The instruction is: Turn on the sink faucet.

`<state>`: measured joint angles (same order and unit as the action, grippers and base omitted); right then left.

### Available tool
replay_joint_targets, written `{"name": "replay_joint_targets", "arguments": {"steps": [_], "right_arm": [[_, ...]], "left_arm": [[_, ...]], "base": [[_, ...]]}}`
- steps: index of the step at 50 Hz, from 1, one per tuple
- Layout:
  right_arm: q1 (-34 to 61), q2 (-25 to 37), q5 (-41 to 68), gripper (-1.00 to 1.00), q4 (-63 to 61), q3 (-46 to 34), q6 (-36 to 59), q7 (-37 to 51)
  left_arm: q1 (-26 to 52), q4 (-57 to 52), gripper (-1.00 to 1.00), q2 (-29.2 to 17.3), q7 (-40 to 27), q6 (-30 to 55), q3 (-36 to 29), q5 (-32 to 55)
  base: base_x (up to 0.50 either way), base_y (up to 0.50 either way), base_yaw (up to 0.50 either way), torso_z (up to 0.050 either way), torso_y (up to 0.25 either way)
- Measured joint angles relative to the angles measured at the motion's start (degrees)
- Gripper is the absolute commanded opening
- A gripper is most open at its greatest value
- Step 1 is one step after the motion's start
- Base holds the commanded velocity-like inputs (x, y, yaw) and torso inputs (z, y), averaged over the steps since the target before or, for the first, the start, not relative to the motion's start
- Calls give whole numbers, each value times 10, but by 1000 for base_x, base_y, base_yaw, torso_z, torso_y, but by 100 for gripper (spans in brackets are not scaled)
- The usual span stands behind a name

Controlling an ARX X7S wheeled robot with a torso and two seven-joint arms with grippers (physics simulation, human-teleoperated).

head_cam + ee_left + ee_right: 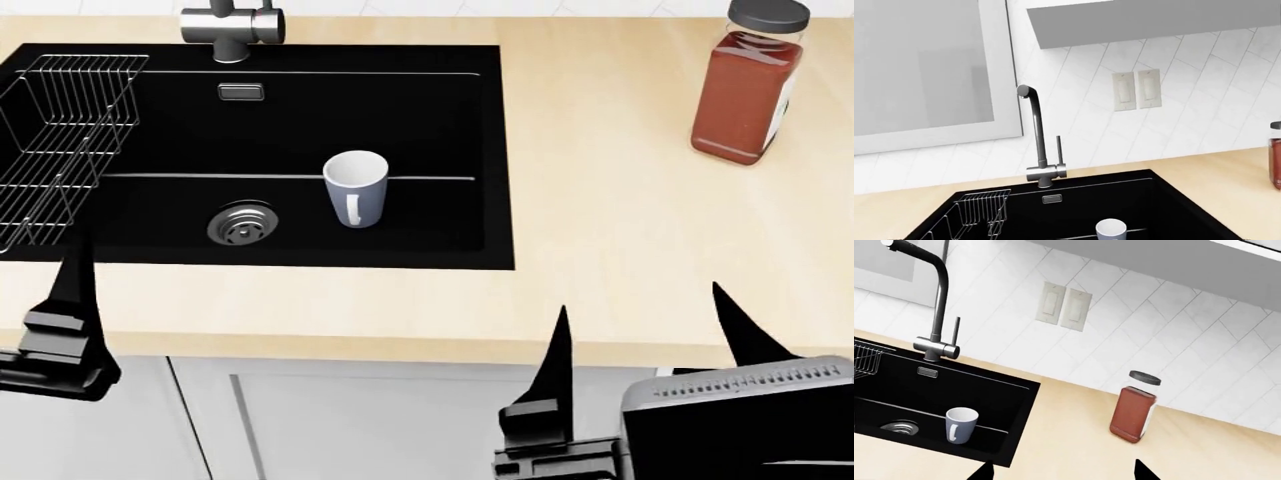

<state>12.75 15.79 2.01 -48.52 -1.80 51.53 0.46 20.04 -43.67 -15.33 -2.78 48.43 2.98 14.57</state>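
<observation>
A light wooden countertop (614,230) holds a black sink (441,150) set into it, with a dark-lidded jar of red sauce (747,90) standing well apart.

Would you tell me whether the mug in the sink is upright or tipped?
Upright: the mug stands on the sink floor, open mouth up.

Light is bright, even and soft, with faint shadows only. All views are sharp, without glare, blur or edge distortion.
</observation>
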Motion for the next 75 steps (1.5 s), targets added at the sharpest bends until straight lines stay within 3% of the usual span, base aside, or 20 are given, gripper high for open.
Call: {"name": "replay_joint_targets", "arguments": {"steps": [15, 25, 33, 47, 59, 75], "right_arm": [[107, 21, 54, 100, -79, 34, 126, -25], [146, 117, 299, 100, -100, 86, 144, 115], [169, 161, 404, 100, -101, 89, 143, 188], [227, 180, 474, 100, -80, 61, 140, 237], [307, 181, 527, 100, -72, 37, 185, 272], [347, 189, 563, 100, -68, 23, 206, 293]], "left_arm": [[117, -56, 100, -23, 3, 147, 38, 55], [157, -72, 100, -33, 4, 199, 57, 75], [173, -75, 100, -37, 4, 216, 63, 84], [204, -66, 100, -45, 8, 237, 64, 97], [244, -47, 100, -52, 13, 262, 71, 112], [260, -33, 100, -58, 15, 271, 84, 121]], "base": [[0, 140, 0, 50, 0], [0, 500, 0, 50, 0], [0, 500, 0, 50, 0], [7, 103, 0, 50, 0], [500, 0, 0, 50, 0], [500, 31, 0, 50, 0]]}}
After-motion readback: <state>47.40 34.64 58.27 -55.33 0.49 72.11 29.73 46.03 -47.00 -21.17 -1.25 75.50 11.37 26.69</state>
